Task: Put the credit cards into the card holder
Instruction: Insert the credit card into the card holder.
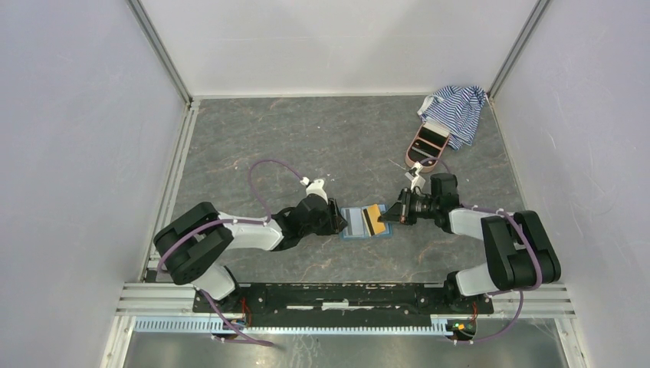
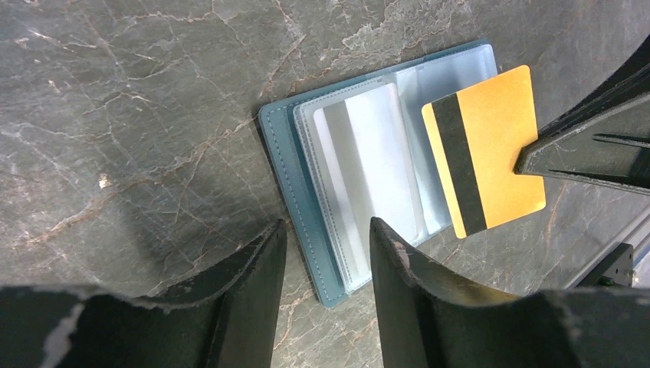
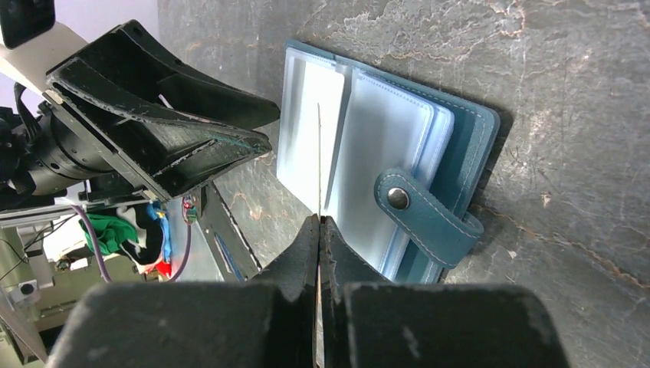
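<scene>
Snap tab on card holder shows only from right wrist; right claw pinches gold card, left claw stands open.

Gold card over open teal holder

a: dark grey marbled table, and towards the near edge the teal card holder lies open flat, clear sleeves up.
b: over in the far right corner, a pink case, its far end touching a crumpled striped cloth.
</scene>
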Controlling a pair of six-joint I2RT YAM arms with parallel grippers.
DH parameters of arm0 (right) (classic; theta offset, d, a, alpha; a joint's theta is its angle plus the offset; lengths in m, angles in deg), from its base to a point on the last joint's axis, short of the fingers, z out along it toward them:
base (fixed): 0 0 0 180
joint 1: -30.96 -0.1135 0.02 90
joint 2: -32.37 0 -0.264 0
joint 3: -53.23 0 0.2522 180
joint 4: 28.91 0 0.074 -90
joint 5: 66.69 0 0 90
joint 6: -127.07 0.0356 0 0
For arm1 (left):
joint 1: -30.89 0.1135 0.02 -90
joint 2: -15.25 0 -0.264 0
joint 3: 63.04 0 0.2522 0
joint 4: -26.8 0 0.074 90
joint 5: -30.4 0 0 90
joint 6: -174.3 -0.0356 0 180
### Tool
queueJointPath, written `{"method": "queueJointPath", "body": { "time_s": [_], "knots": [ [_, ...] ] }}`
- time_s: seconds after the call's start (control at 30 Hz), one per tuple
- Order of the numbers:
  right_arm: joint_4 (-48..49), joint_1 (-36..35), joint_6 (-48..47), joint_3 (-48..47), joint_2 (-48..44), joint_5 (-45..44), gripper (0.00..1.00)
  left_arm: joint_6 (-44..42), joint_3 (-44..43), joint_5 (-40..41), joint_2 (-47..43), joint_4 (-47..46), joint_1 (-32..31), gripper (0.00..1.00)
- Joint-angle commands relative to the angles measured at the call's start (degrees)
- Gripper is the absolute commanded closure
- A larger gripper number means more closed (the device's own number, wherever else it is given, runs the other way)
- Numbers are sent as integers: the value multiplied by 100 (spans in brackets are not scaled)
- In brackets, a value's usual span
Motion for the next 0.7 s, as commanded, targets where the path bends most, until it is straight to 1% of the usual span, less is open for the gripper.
{"method": "queueJointPath", "body": {
  "time_s": [0.0,0.23,0.53,0.67],
  "knots": [
    [245,15,73,13,88,94,100,-227,-1,29,274,491,-31,48],
    [211,6,34,-7,459,51,100,-209,-3,10,286,492,-31,48],
    [136,7,4,-50,610,24,100,-251,-71,-71,385,492,-39,49],
    [87,-2,1,-111,711,41,100,-279,-108,-102,449,492,-33,51]
  ]
}}
